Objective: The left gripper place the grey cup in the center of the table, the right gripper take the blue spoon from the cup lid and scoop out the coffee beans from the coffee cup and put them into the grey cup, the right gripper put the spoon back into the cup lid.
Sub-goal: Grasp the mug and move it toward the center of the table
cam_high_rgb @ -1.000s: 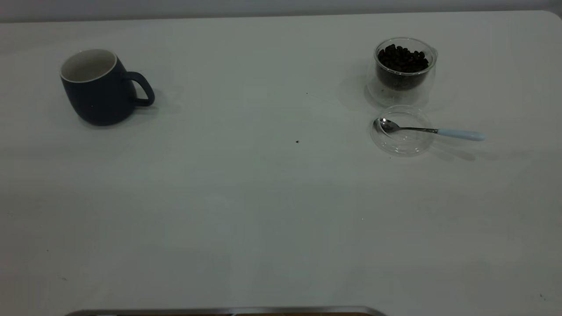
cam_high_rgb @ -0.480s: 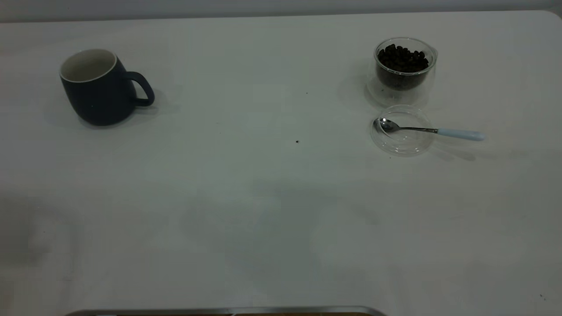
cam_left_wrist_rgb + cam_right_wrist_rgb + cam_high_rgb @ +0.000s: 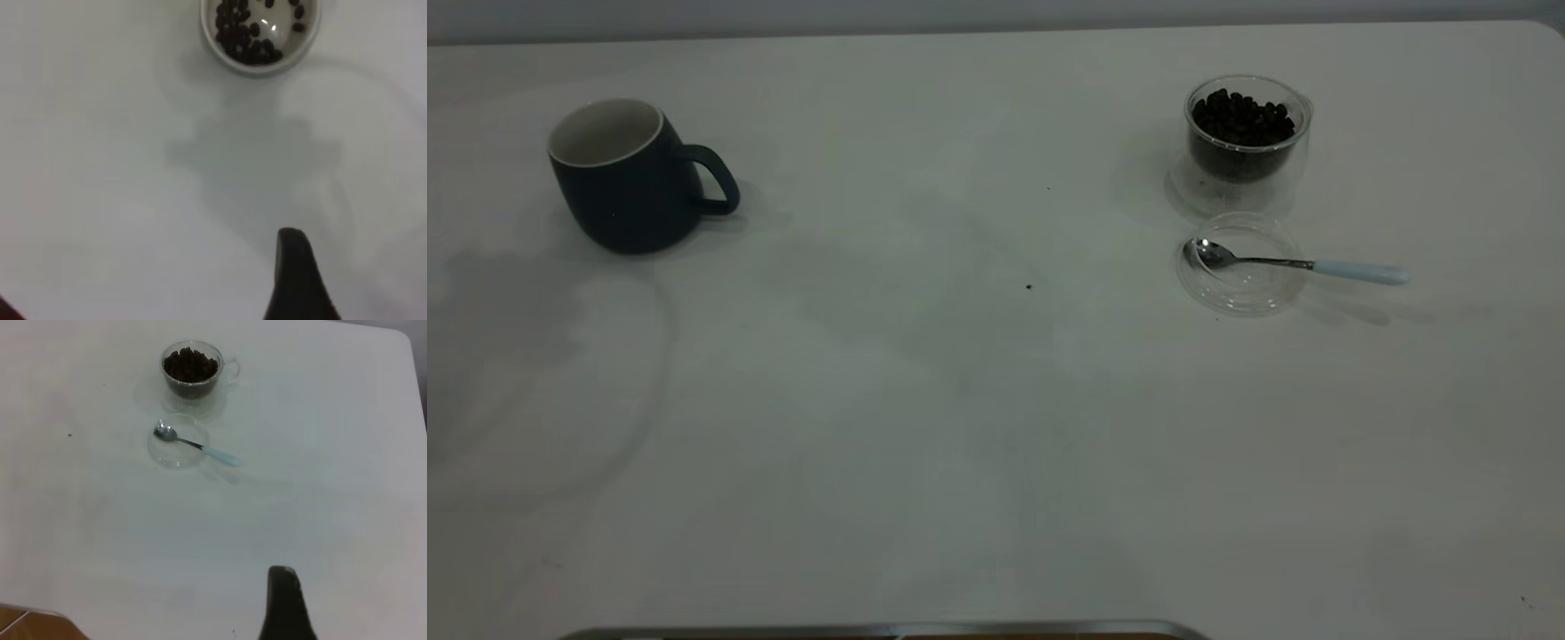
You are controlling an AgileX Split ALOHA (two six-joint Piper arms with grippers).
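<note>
White table (image 3: 960, 427) wide, bare at centre. Grey cup (image 3: 624, 173) upright far left, already holding some beans. Left gripper (image 3: 297, 280) above it, finger spread untellable. Judgement: descend square, clamp wall firmly, slide centreward without tipping.

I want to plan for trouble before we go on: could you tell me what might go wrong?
The grey cup already holds coffee beans, so the left pincer, short of it, could spill them by tilting it. The blue spoon overhangs the clear cup lid; a grasp by the right pincer may flip it or drag the lid. The coffee cup stands right beside the lid, easily bumped.
</note>
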